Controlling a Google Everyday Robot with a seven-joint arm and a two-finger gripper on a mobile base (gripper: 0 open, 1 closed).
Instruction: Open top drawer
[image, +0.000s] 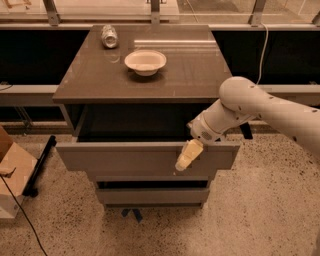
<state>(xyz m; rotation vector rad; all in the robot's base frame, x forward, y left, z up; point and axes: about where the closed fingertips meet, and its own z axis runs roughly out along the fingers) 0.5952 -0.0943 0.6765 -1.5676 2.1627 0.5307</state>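
The top drawer (120, 160) of a grey-brown cabinet stands pulled out toward me, its plain flat front panel well forward of the cabinet and its dark inside showing behind it. My gripper (187, 155) is at the upper edge of that front panel, right of its middle, with its cream tip hanging down over the panel's face. My white arm (270, 110) reaches in from the right.
A white bowl (145, 61) and a can lying on its side (109, 36) sit on the cabinet top (195, 75). A narrower drawer front (150, 195) sits below the top drawer. A cardboard box (12, 170) and a black cable (15, 220) are on the floor at left.
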